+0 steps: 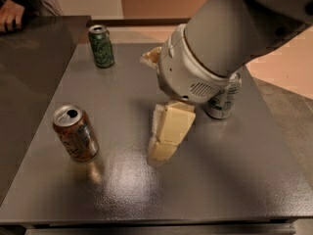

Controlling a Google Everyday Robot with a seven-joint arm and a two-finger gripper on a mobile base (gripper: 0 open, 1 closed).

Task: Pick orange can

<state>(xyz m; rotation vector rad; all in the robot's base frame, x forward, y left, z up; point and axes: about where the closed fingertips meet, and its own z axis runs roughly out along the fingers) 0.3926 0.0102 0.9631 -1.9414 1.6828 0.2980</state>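
Note:
The orange can [76, 133], orange-brown with a pale label patch and a silver top, stands upright near the front left of the dark table [220, 180]. My gripper [152, 106] hangs over the middle of the table, to the right of the can and clear of it. It is open and empty. One cream finger [167, 133] points down at the table. The other finger [149, 57] shows behind the wrist.
A green can [101, 45] stands at the back left. A silver-and-green can [224, 101] stands at the right, partly hidden behind my arm [230, 38]. A second dark counter [29, 67] adjoins on the left, with a person's hand [11, 14] on it.

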